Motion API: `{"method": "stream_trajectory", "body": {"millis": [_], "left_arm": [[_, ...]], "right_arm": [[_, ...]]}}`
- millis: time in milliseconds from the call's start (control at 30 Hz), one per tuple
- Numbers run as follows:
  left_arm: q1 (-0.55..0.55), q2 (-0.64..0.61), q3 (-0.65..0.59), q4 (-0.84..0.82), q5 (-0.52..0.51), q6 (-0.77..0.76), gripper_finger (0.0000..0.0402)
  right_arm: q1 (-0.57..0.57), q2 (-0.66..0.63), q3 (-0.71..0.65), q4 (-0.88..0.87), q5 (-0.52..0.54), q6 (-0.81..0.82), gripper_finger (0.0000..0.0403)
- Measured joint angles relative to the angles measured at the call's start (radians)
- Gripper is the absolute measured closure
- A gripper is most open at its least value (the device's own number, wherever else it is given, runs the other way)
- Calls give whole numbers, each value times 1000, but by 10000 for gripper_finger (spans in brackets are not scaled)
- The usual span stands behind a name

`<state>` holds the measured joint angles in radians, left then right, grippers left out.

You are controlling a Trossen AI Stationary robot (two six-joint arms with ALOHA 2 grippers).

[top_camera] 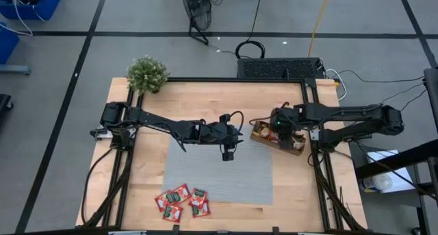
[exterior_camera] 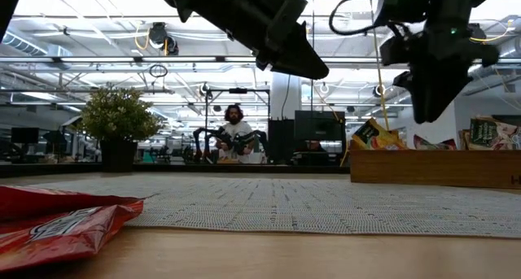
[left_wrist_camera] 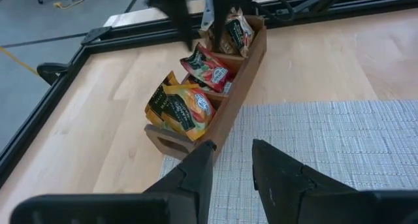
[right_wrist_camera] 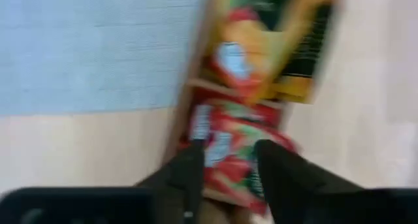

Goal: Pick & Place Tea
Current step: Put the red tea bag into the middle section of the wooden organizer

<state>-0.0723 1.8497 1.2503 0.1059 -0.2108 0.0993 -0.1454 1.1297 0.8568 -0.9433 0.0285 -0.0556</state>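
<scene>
A brown wooden tray (top_camera: pixel 295 147) stands on the table at the right edge of the grey mat (top_camera: pixel 219 173). It holds tea sachets standing in its compartments: orange-yellow ones (left_wrist_camera: pixel 179 106), red ones (left_wrist_camera: pixel 209 67) and pale ones with dark green (left_wrist_camera: pixel 236 31). My right gripper (right_wrist_camera: pixel 228 168) hangs open just above the red sachets (right_wrist_camera: pixel 225 145), pointing steeply down. Nothing is between its fingers. My left gripper (left_wrist_camera: pixel 232 165) hovers open and empty over the mat's far middle (top_camera: pixel 229 151), facing the tray. Several red sachets (top_camera: pixel 181 202) lie flat at the mat's near left corner.
A potted plant (top_camera: pixel 147 74) stands at the table's far left corner. Black frame rails (top_camera: pixel 316 125) run along the table's sides. The mat's middle and right part (top_camera: pixel 246 183) lie bare. Beyond the far edge a person (exterior_camera: pixel 234 137) sits in the room.
</scene>
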Motion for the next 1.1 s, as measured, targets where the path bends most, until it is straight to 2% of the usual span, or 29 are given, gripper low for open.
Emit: {"method": "stream_trajectory", "body": {"millis": [100, 167, 300, 733, 900, 1000, 1100], "left_arm": [[1, 0, 0, 1, 0, 0, 289], [2, 0, 0, 1, 0, 0, 289], [6, 0, 0, 0, 0, 0, 289], [7, 0, 0, -1, 0, 0, 289], [8, 0, 0, 0, 0, 0, 289], [8, 0, 0, -1, 0, 0, 289], [7, 0, 0, 0, 0, 0, 289]], "right_arm": [[22, 30, -2, -28, -28, -34, 359], [26, 60, -20, -20, -26, -51, 389], [26, 140, -55, 39, -27, -51, 401], [30, 377, -53, 57, -31, -58, 403], [33, 417, -53, 78, -18, -27, 403], [53, 408, -54, 98, 70, -1, 403], [74, 390, -55, 128, 216, 68, 403]]}}
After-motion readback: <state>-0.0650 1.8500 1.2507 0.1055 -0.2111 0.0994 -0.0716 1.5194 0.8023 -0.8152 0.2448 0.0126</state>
